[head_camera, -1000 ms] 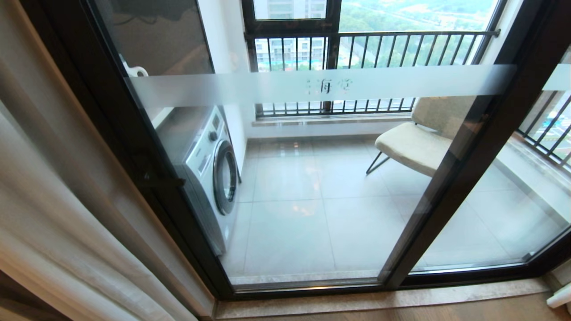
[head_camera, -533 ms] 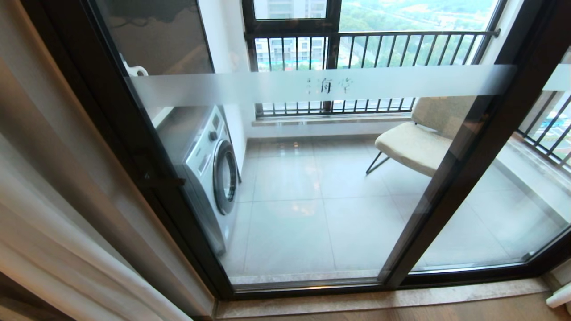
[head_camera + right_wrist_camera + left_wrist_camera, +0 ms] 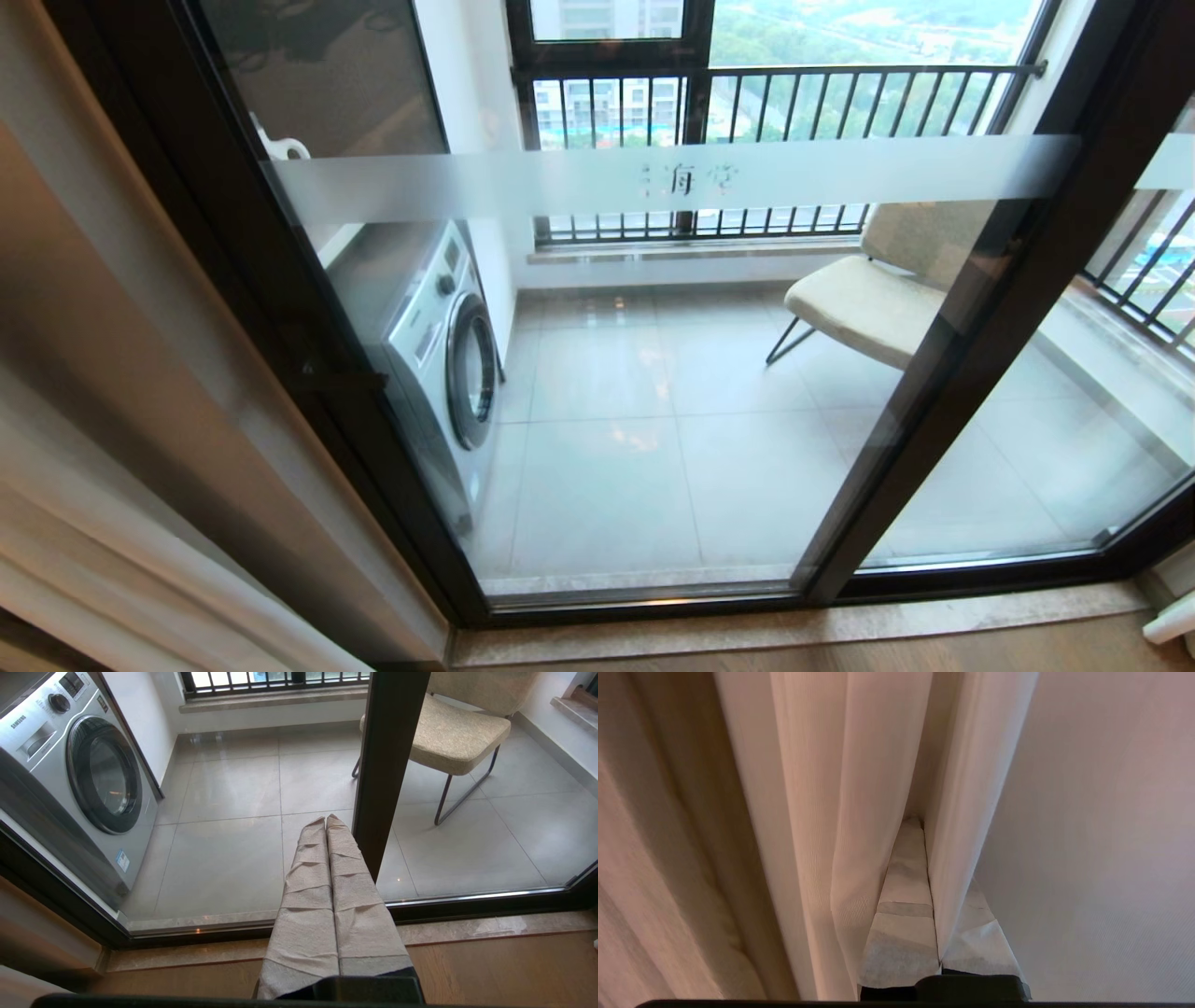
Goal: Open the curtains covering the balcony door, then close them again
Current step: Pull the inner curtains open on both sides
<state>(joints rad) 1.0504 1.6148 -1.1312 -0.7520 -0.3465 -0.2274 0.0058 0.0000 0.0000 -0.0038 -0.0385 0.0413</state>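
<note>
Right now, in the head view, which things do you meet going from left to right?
curtains → dark door frame → washing machine → chair → middle frame post of the balcony door

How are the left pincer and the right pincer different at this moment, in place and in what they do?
The left pincer is shut on a fold of the curtain, with cloth all around it; the right pincer is shut on nothing. The left pincer works at the drapes beside the door; the right pincer hangs idle before the glass door, facing the washing machine and the chair. Both have fingers wrapped in pale cloth-like covers.
</note>
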